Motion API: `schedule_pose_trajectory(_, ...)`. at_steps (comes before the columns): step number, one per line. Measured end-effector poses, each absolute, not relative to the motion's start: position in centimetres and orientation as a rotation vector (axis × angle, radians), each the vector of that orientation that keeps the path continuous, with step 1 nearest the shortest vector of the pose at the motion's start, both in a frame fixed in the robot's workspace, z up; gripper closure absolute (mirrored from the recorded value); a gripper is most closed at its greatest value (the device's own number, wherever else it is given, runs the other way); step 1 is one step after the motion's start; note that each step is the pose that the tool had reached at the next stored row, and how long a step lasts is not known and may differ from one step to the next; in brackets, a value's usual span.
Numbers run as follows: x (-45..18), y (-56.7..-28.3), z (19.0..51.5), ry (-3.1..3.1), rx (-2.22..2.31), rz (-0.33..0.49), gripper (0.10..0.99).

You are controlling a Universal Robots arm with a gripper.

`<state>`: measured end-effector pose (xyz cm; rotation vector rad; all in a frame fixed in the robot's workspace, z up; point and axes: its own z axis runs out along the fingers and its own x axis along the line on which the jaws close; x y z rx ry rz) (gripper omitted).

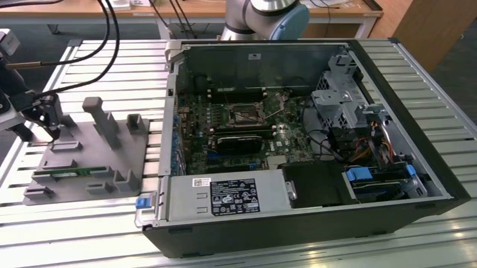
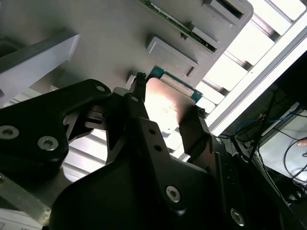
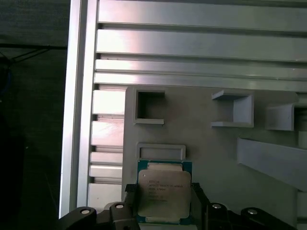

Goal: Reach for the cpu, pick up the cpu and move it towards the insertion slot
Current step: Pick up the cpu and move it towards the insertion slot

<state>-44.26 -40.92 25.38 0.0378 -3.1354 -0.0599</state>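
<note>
- Grasping looks done: the jaws straddle the chip (image 3: pixel 164 191), one pressed against each of two opposite edges in both wrist views, so I judge them clenched on it.
- The reach therefore appears done. The chip has left its seat; it is held in the air above the grey tray (image 3: pixel 201 139), clear of it.
- The chip hangs in the jaws above that tray, near its empty frame-like seat. The tray rests on the slatted bench (image 1: pixel 97 67), near the bench's edge at the exterior view's left.
- The carry is left to do: the socket (image 1: pixel 244 114) sits deep inside the open computer case (image 1: pixel 253 61), well apart from the tray, towards the middle of the bench.
- The chip is held flat, metal top up and printed face to the camera. Being square, it has no real long axis; its edges run parallel with the tray's edges and the bench slats.
- A green memory stick (image 1: pixel 67 172) lies in another seat on the tray, untouched.
</note>
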Motion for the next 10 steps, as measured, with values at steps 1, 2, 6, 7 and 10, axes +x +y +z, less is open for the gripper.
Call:
schedule_pose_trajectory(1, -44.3, -40.9, 25.5, -3.136, 0.038, -0.060, 0.553)
schedule_pose_trajectory(2, -44.3, -40.9, 25.6, -3.135, 0.038, -0.060, 0.553)
schedule_pose_trajectory(6, -44.3, -40.9, 26.1, -3.136, 0.038, -0.060, 0.553)
schedule_pose_trajectory(7, -44.3, -40.9, 26.2, -3.136, 0.038, -0.060, 0.553)
schedule_pose_trajectory(10, -44.3, -40.9, 26.7, -3.135, 0.038, -0.060, 0.553)
